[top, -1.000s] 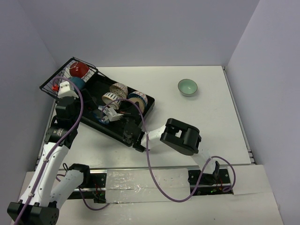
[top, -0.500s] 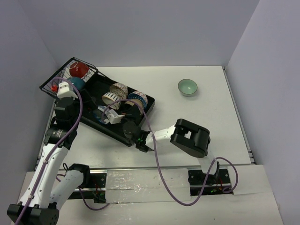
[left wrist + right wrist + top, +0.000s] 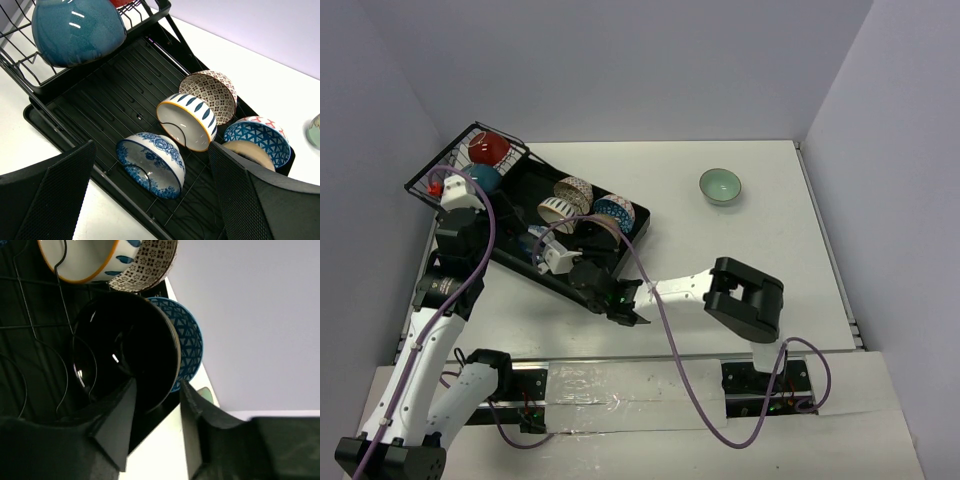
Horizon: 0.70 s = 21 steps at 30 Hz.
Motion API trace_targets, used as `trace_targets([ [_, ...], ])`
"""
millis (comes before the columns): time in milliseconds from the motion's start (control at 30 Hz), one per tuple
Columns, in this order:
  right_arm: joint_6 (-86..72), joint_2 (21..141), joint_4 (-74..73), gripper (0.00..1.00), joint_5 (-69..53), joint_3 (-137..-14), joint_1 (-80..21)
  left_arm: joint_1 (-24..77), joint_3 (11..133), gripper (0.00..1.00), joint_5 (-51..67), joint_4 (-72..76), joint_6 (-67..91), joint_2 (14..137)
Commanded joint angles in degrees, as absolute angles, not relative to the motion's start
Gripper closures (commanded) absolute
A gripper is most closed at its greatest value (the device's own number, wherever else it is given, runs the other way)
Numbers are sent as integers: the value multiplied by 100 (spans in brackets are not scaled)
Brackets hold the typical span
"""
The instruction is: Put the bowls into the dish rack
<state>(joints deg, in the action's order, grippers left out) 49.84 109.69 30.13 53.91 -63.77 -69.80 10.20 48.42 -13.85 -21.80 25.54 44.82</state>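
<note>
White table, walls on three sides. Dish rack sits far-left on it, skewed, with the wire basket at its far-left end.

Left gripper hovers at the rack's near-left edge. Its fingers are spread wide, nothing between them.

Right gripper reaches in over the rack's near side. Jaws are partly spread, straddling the rim of a dark glossy bowl. A sliver of table shows between that rim and the finger on the wrist view's right, so no pinch there. Contact on the other finger: can't tell.

The dark glossy bowl stands on edge in the tray, against the blue lattice bowl.

Also on edge in the tray:
- brown-patterned bowl
- white bowl with blue dashes, orange rim, just beside it
- blue floral bowl, nearest the left gripper

In the basket: teal bowl, with the red bowl beside it.

Mint green bowl is outside the rack, alone on the table at far right, well apart from it.
</note>
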Motion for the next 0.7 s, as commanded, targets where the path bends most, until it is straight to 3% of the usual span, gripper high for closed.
trace_targets([
  [0,4256,10240,2453,51,5265,-6504,-7014,993,4808,1,-1441,-2048,2461,4421],
  [333,2032,8203,187,13,4342,-7040,-6847,993,4799,1,-1354,-2013,2470,4491],
  [467,899,7674,-578,7,4044,-7276,-6216,1002,4799,1,-1301,-1995,2461,4526],
  [667,-1466,7400,-1879,5,2902,-7497,-3897,993,4790,1,-1169,-1943,2364,4588],
])
